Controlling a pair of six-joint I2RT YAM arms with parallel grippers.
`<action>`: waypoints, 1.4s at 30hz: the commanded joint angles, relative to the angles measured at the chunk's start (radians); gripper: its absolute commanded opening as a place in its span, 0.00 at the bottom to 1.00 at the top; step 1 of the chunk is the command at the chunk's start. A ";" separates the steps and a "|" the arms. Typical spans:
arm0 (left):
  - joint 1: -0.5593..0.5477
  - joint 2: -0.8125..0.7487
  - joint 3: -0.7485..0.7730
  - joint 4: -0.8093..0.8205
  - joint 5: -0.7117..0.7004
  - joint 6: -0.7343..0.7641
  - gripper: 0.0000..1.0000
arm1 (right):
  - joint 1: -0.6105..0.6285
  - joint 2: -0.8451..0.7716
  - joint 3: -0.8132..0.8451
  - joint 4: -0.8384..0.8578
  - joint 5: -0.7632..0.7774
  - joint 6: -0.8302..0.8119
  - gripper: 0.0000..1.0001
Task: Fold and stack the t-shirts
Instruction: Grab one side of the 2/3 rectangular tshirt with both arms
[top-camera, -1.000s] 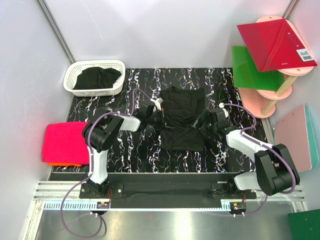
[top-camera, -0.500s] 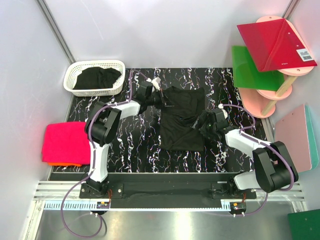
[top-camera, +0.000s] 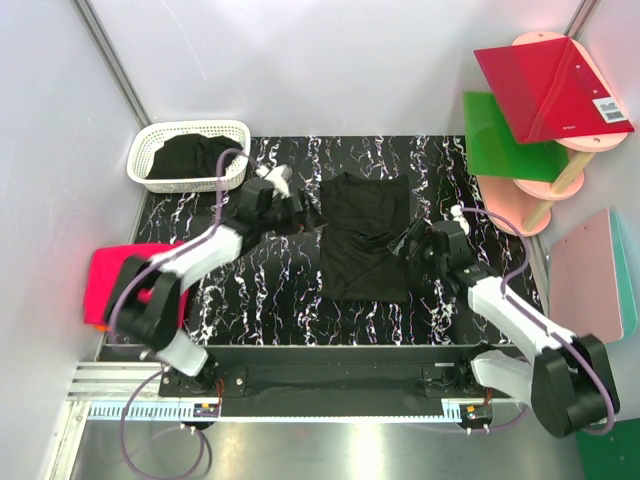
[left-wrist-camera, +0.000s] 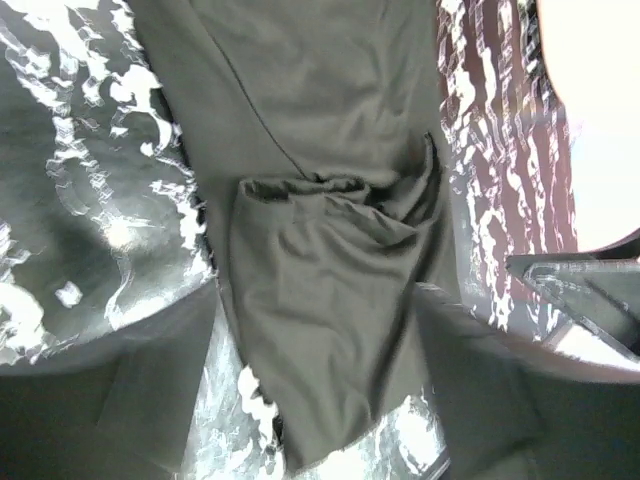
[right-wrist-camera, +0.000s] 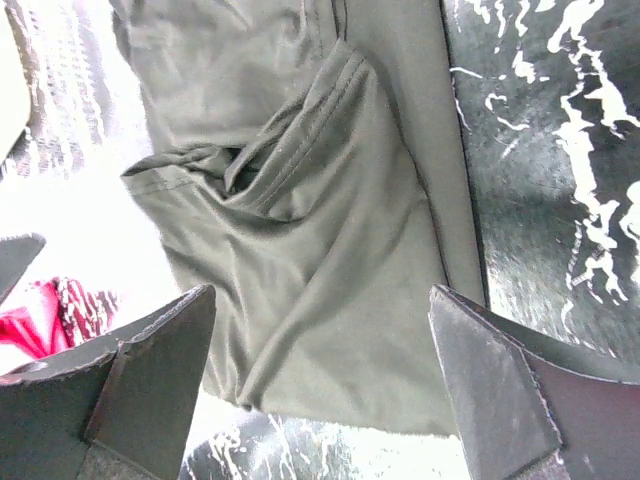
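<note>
Top view: black t-shirt (top-camera: 365, 240) lies mid-surface (top-camera: 270, 300), partly folded, creases bunched toward its right side. Left fingers (top-camera: 308, 218) sit at the shirt's upper-left edge, right fingers (top-camera: 412, 243) at its right edge. 2nd black t-shirt (top-camera: 195, 155) is heaped in a white basket (top-camera: 150, 178) at the far-left corner. Folded pink t-shirt (top-camera: 105, 280) lies at the surface's left edge, partly behind the left arm. Red board (top-camera: 550, 85) and green board (top-camera: 495, 135) are far right.

Left wrist: left fingers (left-wrist-camera: 150, 390) blurred, spread wide, gripping nothing. Shirt (left-wrist-camera: 320, 300) lies below, w/ a rumpled ridge across it.

Right wrist: right fingers (right-wrist-camera: 150, 380) wide apart, empty. Shirt (right-wrist-camera: 320, 250) lies below, pleated fold running up its middle.
</note>
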 joint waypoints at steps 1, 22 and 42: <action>0.004 -0.194 -0.142 -0.076 -0.124 0.034 0.96 | -0.001 -0.076 -0.035 -0.143 0.039 -0.001 0.95; -0.255 0.064 -0.320 0.139 -0.067 -0.184 0.84 | -0.001 -0.112 -0.261 -0.148 -0.109 0.202 0.87; -0.335 -0.020 -0.335 -0.082 -0.152 -0.185 0.00 | -0.001 -0.078 -0.204 -0.056 -0.269 0.124 0.00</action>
